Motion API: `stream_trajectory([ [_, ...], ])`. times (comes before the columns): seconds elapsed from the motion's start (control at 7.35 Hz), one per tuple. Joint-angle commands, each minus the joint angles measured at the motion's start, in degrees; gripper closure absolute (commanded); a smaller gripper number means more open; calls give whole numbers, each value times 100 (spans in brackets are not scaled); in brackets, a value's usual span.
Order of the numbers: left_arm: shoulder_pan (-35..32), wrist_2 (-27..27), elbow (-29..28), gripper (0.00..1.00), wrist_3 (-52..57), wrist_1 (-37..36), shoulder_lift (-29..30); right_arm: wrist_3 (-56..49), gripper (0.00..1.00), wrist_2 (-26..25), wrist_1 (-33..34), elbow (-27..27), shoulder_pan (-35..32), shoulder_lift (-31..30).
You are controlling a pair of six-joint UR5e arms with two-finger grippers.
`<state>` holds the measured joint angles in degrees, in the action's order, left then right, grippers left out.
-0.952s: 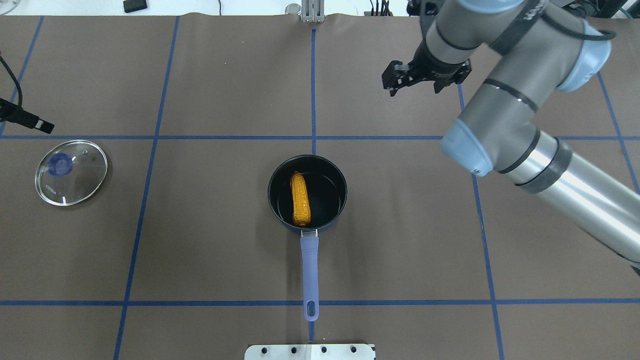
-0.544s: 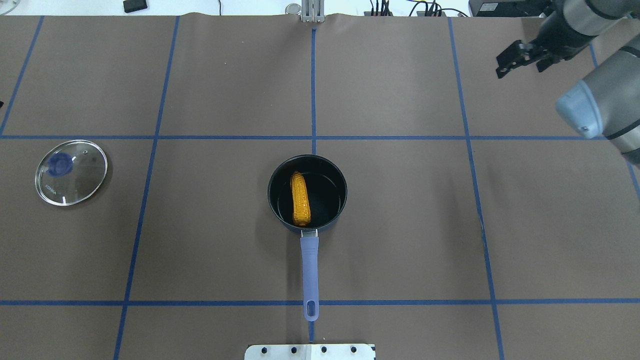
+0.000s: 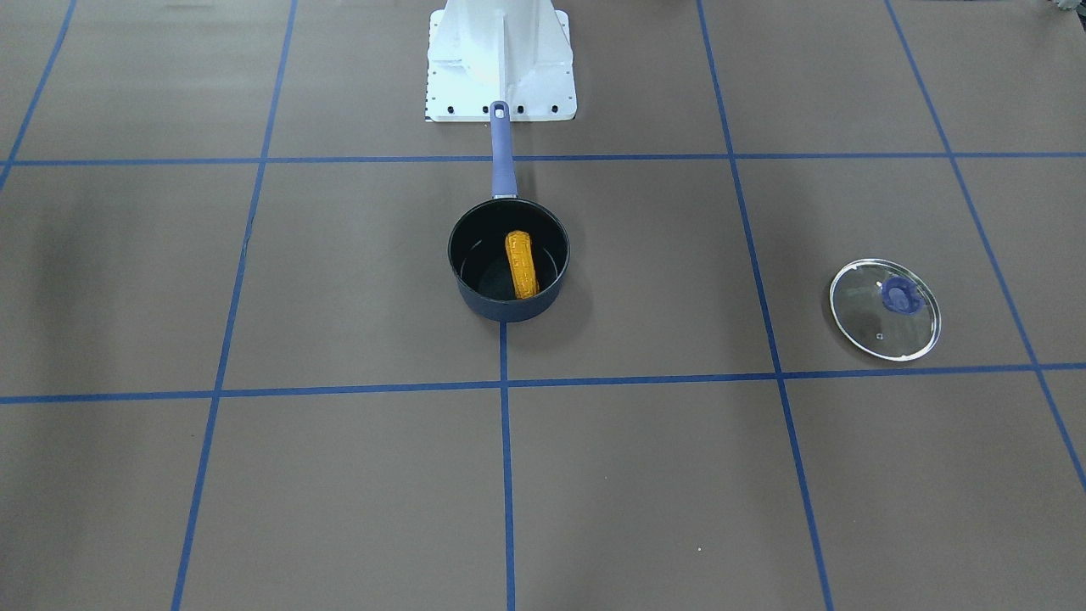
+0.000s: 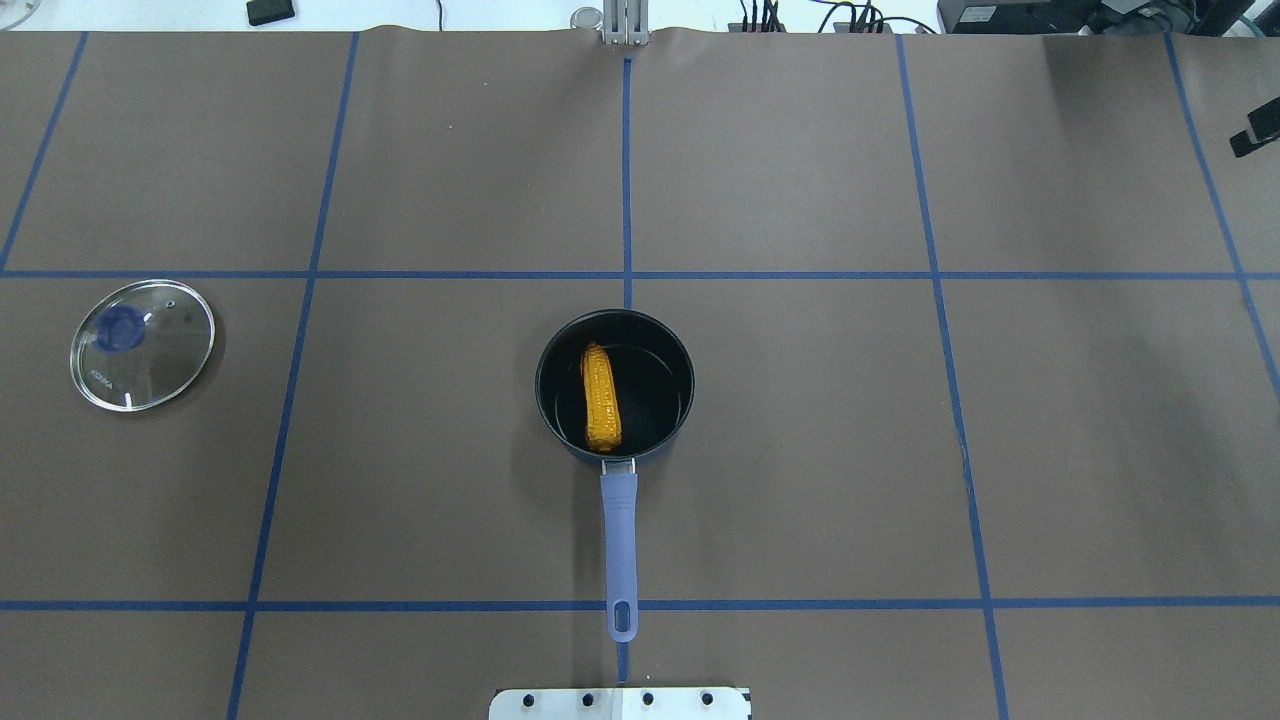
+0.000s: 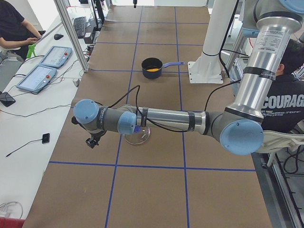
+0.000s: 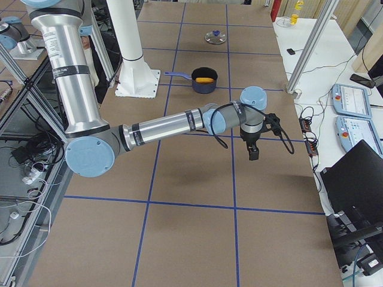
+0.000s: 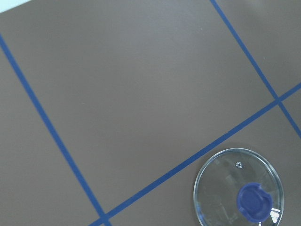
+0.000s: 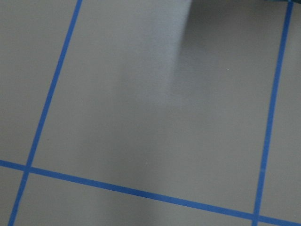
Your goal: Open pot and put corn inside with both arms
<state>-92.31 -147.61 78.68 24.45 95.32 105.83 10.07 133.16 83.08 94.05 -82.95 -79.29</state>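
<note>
The dark pot [image 4: 545,350] stands open at the table's middle, its purple handle [image 4: 619,540] towards the robot's base. The yellow-orange corn [image 4: 600,398] lies inside it, also in the front view [image 3: 522,264]. The glass lid [image 4: 142,344] with a blue knob lies flat far to the left, and shows in the left wrist view [image 7: 238,188]. My left gripper [image 5: 91,141] hangs beside the lid at the table's left edge; I cannot tell if it is open. My right gripper [image 6: 254,153] is far right, only a black tip [image 4: 1258,132] in the overhead view; its state is unclear.
The white robot base plate [image 3: 501,59] sits just behind the pot handle. Blue tape lines grid the brown table cover. Operators' panels [image 5: 40,71] and cables lie on the white bench past the far edge.
My right arm has swung away from above the table to the far right, almost out of the overhead view. The left gripper's tip has left the overhead view's left edge. Pot, corn and lid have not moved.
</note>
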Motion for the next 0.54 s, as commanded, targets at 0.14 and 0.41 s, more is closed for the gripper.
stream_trajectory([
  [0.14, -261, 4, 7, 3, 60, -49, -19, -1010, 0, 261, -29, 167, -694, -911],
  [0.41, -288, 4, 7, 3, 52, -49, -36, -1104, 0, 465, 33, 132, -968, -1036],
])
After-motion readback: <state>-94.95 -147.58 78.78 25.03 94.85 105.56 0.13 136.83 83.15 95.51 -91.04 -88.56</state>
